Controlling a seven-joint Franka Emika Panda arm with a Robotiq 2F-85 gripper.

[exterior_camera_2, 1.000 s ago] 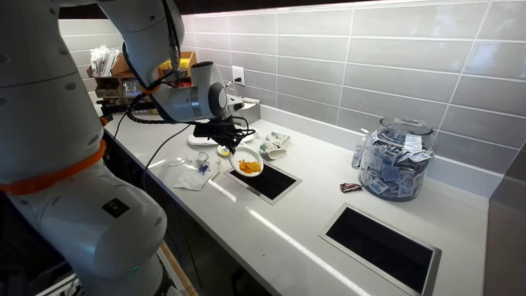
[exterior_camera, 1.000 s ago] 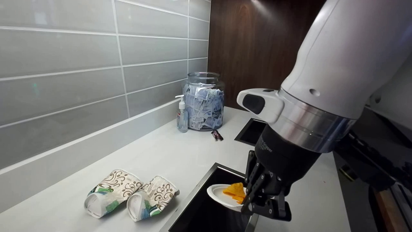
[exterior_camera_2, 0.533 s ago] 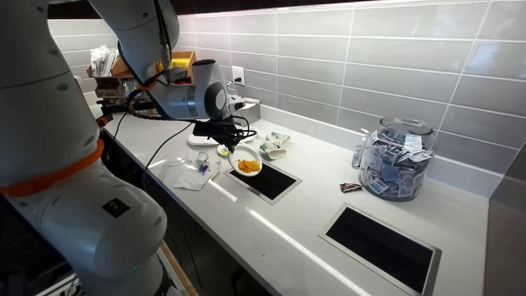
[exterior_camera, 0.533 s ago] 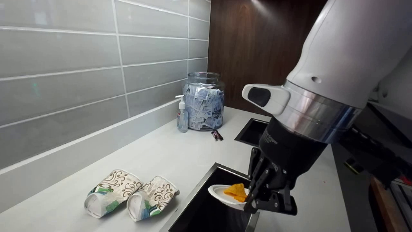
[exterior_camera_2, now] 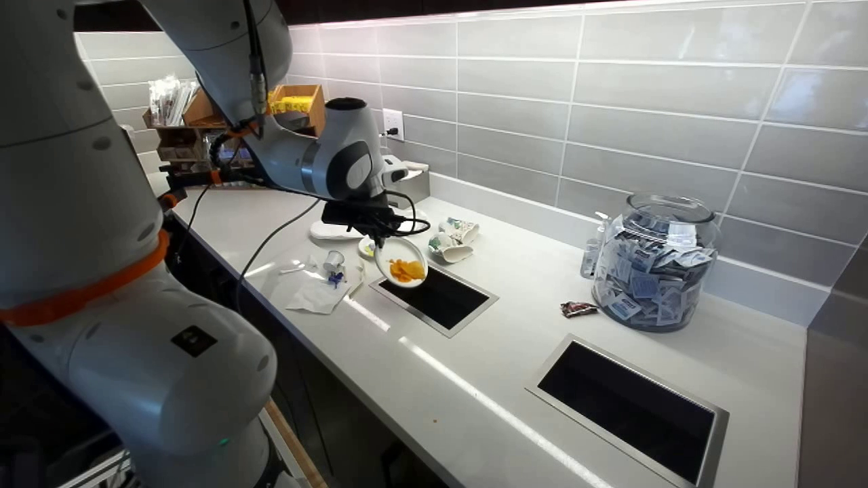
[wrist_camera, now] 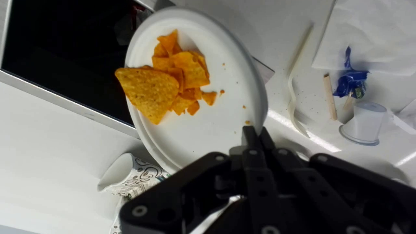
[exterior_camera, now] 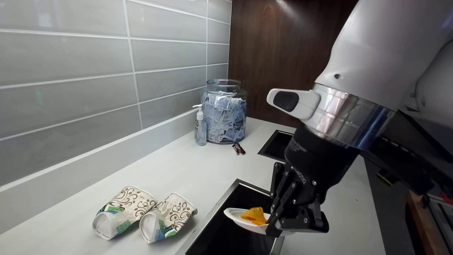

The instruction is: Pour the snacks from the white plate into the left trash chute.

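My gripper point(wrist_camera: 257, 131) is shut on the rim of the white plate point(wrist_camera: 217, 130), with a fingertip on either side of the edge. Orange snacks point(wrist_camera: 190, 68) lie heaped at the plate's far side, and a large chip reaches over the rim in the wrist view. In both exterior views the plate hangs tilted above the left trash chute point(exterior_camera_2: 451, 298), a black rectangular opening with a metal rim. Part of that opening point(wrist_camera: 65, 58) shows beside the plate in the wrist view. Small crumbs dot the plate near the fingers.
Two patterned paper cups point(exterior_camera: 124, 209) lie beside the chute, toward the wall. Further along are another chute point(exterior_camera_2: 627, 407), a glass jar of packets point(exterior_camera_2: 658, 271), a pump bottle point(exterior_camera: 200, 129) and a dark wrapper point(exterior_camera_2: 578, 309). Litter with a small cup point(wrist_camera: 365, 125) lies on the near side.
The wrist has turned slightly and the plate has shifted a little, leftward and up in an exterior view. Its tilt has altered slightly. The snacks are still on it and the grip is kept.
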